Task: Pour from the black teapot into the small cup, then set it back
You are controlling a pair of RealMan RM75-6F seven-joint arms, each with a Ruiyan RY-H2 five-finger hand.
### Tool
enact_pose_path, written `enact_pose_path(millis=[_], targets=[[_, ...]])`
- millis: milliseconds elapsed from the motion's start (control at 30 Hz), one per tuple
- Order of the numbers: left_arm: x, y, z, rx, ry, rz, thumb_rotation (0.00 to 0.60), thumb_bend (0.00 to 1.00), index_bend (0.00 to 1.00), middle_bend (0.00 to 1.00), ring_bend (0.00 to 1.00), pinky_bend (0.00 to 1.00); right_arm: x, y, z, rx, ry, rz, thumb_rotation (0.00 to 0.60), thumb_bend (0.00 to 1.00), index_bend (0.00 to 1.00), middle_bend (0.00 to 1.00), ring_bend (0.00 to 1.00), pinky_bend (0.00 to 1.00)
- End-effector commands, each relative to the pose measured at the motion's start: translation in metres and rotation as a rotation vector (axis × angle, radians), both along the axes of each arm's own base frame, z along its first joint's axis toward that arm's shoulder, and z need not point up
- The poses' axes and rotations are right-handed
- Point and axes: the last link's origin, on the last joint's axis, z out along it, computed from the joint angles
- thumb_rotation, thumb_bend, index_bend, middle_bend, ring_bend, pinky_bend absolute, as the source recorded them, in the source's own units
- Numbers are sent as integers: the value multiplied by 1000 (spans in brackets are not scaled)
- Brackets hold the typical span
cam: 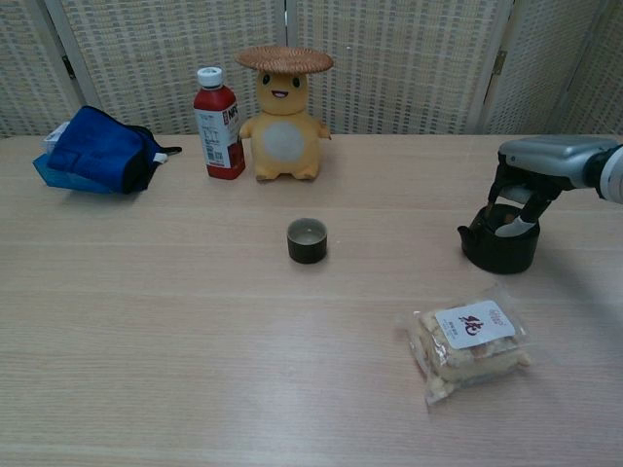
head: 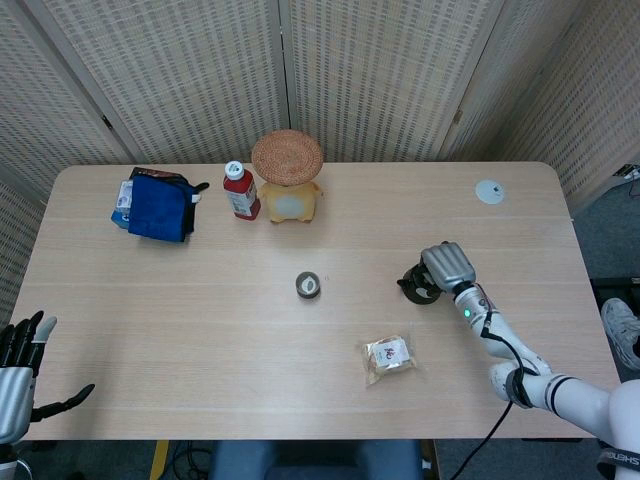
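On the right half of the table, in the head view, the black teapot stands upright with the right hand draped over it from the robot's side, fingers curled down around its top; whether they grip the handle or merely rest there I cannot tell from above. The small cup sits near the table's centre, to the left of the teapot and about level with it, well apart, so any pour means carrying the pot leftward. The left hand hangs off the near left corner, fingers spread and holding nothing, much farther from both things. A snack packet lies nearer the robot, between pot and cup but off that line.

In the chest view, the right hand arches above the teapot, fingers reaching down to its handle; the pot rests flat on the wood. Its spout points left, toward the cup. The cup looks to hold liquid, so I judge the pour done and the pot set back.
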Motion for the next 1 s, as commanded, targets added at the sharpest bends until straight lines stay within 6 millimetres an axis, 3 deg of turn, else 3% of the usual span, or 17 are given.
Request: enact_pose_path(millis=[33, 500, 733, 867, 1000], targets=[[0, 0, 0, 1, 0, 1, 361, 50, 0, 0, 0, 0, 0, 0, 1, -2, -4, -6, 546, 0, 870, 835, 753, 340], [0, 0, 3, 6, 0, 1, 361, 49, 0, 0, 0, 0, 4, -1, 17, -19, -48, -36, 546, 0, 387, 382, 297, 250], [0, 1, 5, 10, 4, 0, 363, 50, 0, 0, 0, 0, 7, 5, 38, -62, -58, -22, 545, 0, 306, 296, 205, 201], [-1, 2, 5, 9, 8, 1, 361, 50, 0, 0, 0, 0, 7, 14, 51, -94, -65, -12, 546, 0, 206, 238, 165, 169], [0, 5, 5, 4, 10, -7, 363, 50, 0, 0, 0, 0, 5, 28, 65, -122, -63, -4, 546, 0, 195, 221, 146, 157]])
